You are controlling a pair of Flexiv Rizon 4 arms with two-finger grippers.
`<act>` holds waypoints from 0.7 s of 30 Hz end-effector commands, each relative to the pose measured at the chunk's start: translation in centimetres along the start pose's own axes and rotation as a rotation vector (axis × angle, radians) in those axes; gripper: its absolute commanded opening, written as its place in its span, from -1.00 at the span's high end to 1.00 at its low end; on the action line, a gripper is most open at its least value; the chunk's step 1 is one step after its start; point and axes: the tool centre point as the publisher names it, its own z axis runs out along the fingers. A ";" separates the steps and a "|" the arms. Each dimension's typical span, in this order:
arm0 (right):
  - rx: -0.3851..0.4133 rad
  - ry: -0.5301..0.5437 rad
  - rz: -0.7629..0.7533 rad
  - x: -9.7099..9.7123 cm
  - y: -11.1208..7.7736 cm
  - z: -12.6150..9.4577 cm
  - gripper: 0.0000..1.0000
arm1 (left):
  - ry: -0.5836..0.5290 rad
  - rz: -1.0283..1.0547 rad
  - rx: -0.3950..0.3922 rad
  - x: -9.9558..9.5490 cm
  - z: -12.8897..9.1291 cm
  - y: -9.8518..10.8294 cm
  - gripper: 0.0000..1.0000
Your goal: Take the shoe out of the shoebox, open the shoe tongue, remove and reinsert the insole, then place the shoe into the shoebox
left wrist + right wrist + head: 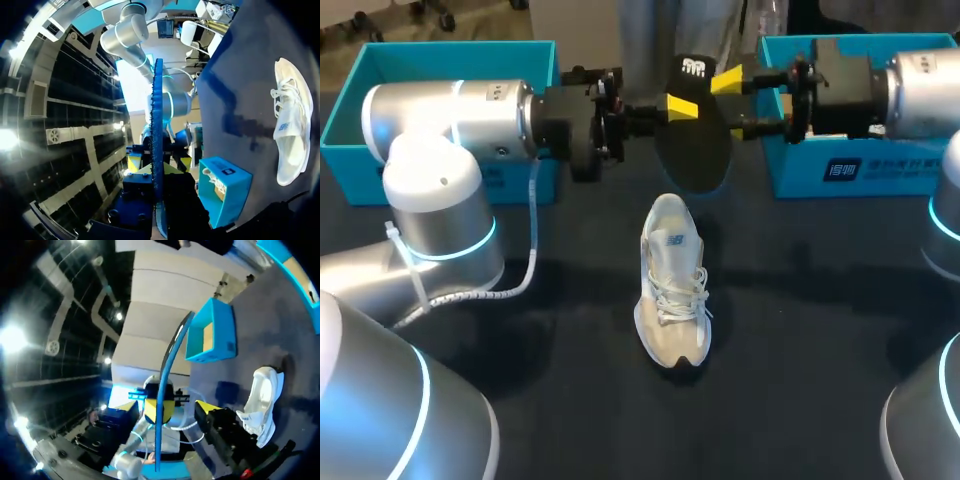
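Cream mesh laced shoe [672,290] stands outside the teal cardboard shoebox [800,172] on the dark surface [800,330], its dark oval insole [695,160] already removed and pinched in the narrow left claw [678,106], the right claw [732,105] spread wide around it; reinsertion and boxing remain.

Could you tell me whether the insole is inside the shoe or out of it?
Out: the left gripper holds the dark oval insole in the air above the white lace-up shoe on the dark table.

Shoe [672,290] of woven mesh cloth, laces corded; insole [696,150] matt (rough, foamy along its edge); table [800,330] matt.
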 end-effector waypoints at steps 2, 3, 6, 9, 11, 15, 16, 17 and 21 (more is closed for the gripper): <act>0.091 0.065 0.047 -0.8 -0.7 -1.5 -1.00 | 0.030 -0.015 0.012 -0.3 -0.9 -0.7 1.00; 0.091 0.065 0.047 -0.8 -0.7 -1.5 -1.00 | 0.030 -0.015 0.012 -0.3 -0.9 -0.7 1.00; 0.091 0.065 0.047 -0.8 -0.7 -1.5 -1.00 | 0.030 -0.015 0.012 -0.3 -0.9 -0.7 1.00; 0.091 0.065 0.047 -0.8 -0.7 -1.5 -1.00 | 0.030 -0.015 0.012 -0.3 -0.9 -0.7 1.00; 0.091 0.065 0.047 -0.8 -0.7 -1.5 -1.00 | 0.030 -0.015 0.012 -0.3 -0.9 -0.7 1.00; 0.091 0.065 0.047 -0.8 -0.7 -1.5 -1.00 | 0.030 -0.015 0.012 -0.3 -0.9 -0.7 1.00; 0.083 0.092 0.026 -1.3 -0.9 -2.1 -1.00 | 0.030 -0.015 0.012 -0.3 -0.9 -0.7 1.00; 0.083 0.093 0.025 -1.4 -0.9 -2.2 -1.00 | 0.030 -0.015 0.012 -0.3 -0.9 -0.7 1.00; 0.094 0.077 -0.015 -1.8 -1.7 -4.9 -1.00 | 0.030 -0.015 0.012 -0.3 -0.9 -0.7 1.00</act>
